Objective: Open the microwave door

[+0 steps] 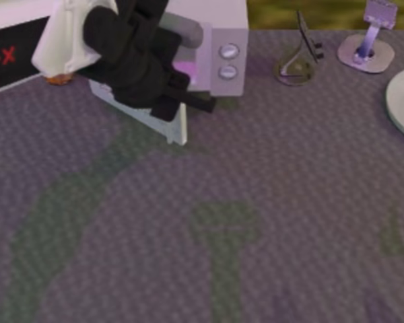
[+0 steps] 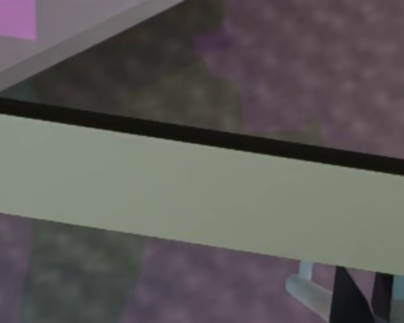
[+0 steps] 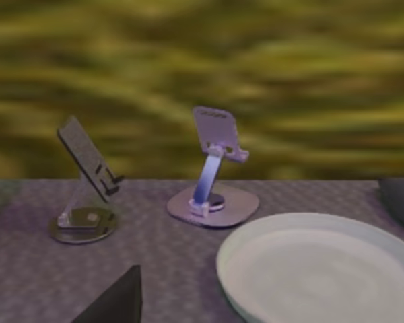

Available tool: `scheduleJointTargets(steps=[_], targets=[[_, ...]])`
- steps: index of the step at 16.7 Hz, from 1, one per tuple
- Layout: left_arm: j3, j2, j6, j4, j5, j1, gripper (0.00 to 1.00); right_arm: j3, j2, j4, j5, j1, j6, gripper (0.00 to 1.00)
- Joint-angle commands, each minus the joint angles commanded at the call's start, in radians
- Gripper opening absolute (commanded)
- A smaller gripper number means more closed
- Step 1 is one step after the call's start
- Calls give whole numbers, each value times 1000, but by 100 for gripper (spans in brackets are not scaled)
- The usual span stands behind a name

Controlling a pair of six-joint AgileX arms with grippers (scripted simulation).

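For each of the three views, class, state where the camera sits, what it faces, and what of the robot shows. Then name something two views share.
Top view: above the table, looking down; left arm over the microwave.
Left wrist view: beside the microwave door, along its edge; gripper tips low in the frame.
Right wrist view: faces the table's far edge; a dark gripper part shows.
Shared: plate, also top view's right.

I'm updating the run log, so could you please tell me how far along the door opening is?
Done: the microwave door already stands swung out from the microwave, and the pink interior shows behind it. In hand: the left arm reaches over the door, its left gripper at the door's free edge; the left wrist view shows that edge close up. Left: at most a little more swing. The right arm is out of the top view.
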Motion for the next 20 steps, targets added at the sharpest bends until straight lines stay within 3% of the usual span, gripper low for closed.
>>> scheduleJointTargets(steps=[15, 20], targets=[[0, 0, 0, 0, 0, 0, 0, 0, 0, 0, 0, 0, 0, 100], [-32, -23, 52, 3, 35, 15, 0, 0, 0, 0, 0, 0, 0, 100]])
